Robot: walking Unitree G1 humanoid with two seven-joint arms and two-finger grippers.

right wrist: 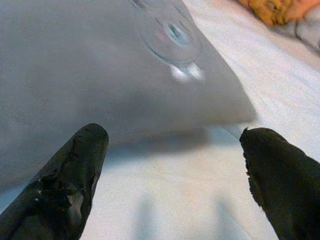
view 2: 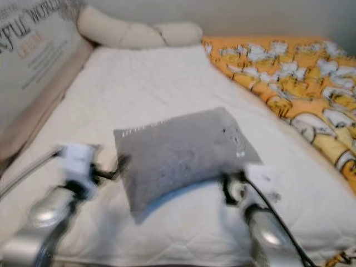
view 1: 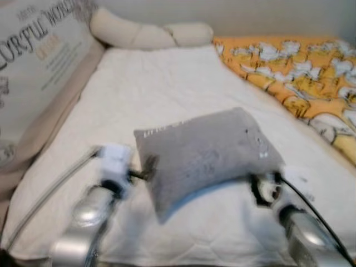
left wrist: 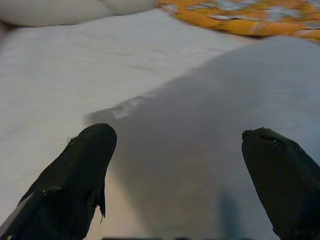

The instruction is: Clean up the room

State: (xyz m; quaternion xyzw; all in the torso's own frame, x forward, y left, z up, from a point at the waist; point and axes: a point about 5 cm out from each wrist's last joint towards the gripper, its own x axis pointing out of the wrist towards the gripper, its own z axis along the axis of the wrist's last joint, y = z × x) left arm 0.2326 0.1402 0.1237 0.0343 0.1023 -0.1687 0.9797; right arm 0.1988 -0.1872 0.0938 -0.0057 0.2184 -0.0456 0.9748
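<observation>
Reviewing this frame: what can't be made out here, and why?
- Whether the left gripper or right gripper touches the gray pillow: eye views are motion-blurred, and the wrist views show open fingers with no contact visible.
- Full wording on the printed board: cut off by the frame edge and blurred.
- Small emblem on the pillow: too blurred to read.
- Extent of the orange patterned blanket: cut off at the right edge.

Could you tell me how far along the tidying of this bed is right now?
Done: the white cover lies flat. In hand: both grippers, left and right, sit open at either end of the grey pillow, not gripping it. Left: placing the pillow and straightening the orange blanket.
</observation>
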